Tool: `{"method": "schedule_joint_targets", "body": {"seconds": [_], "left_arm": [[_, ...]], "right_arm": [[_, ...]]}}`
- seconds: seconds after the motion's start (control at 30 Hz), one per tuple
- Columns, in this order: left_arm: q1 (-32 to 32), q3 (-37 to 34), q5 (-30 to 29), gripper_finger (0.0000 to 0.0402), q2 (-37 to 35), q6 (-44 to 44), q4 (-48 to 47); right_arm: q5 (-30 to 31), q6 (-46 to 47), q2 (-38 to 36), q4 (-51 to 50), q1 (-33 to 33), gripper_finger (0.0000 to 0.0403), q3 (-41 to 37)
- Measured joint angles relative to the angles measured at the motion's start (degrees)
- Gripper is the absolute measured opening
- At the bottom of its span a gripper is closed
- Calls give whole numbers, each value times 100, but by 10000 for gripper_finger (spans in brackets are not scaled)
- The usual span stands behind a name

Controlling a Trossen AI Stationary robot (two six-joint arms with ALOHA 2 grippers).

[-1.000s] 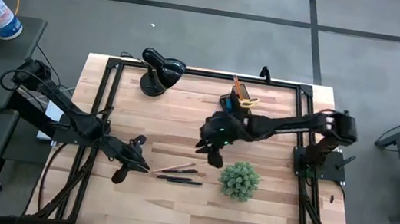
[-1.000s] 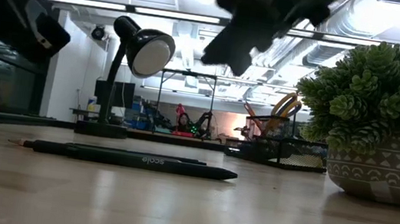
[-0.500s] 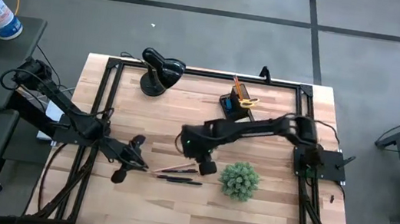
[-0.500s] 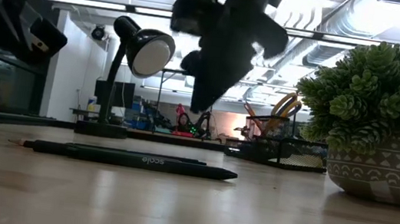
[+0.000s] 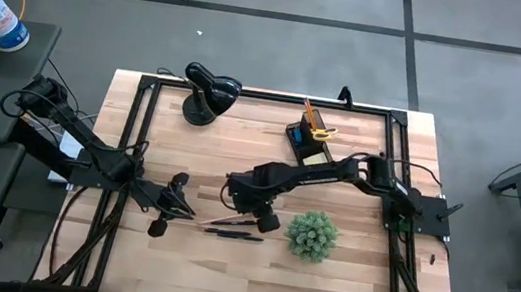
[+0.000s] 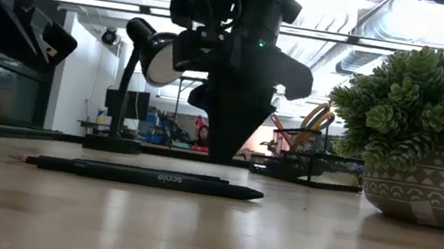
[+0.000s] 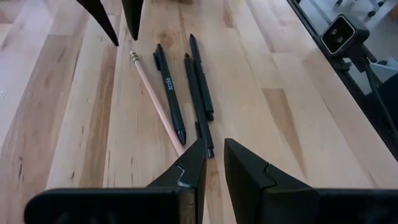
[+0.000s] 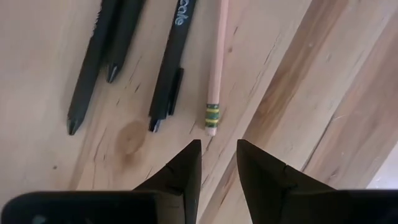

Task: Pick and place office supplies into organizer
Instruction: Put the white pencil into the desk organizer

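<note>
Pale wooden table [image 5: 239, 153] carrying three thin black pens [image 8: 174, 56] and one wooden pencil with a green-banded eraser [image 8: 216, 62], all just beside the round green spiky plant [image 5: 312, 235] and well apart from the small black rectangular organizer [image 5: 308, 140] beyond it. Right hand [image 8: 217, 163] poised above the pencil's eraser end, narrowly parted and empty; left hand [image 7: 213, 163] narrowly parted and empty at the opposite pencil tip. Best lowered straight, straddling the pencil alone and clear of the nearest pen, then closed near the eraser band.

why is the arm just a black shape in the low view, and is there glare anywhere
Low view: bright ceiling lights behind backlight the right gripper, leaving it a dark silhouette; the pale wooden table shows soft reflections. Right wrist view: even light, the wooden pencil and black pens are sharp.
</note>
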Motion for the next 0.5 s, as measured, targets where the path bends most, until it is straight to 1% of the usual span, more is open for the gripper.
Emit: {"method": "schedule_joint_targets", "body": {"seconds": [0.23,0.5], "left_arm": [[0,0,0,44,0,45,2],[0,0,4,44,0,143,0]], "right_arm": [[104,68,26,297,79,98,2],[261,291,37,302,118,98,2]]}}
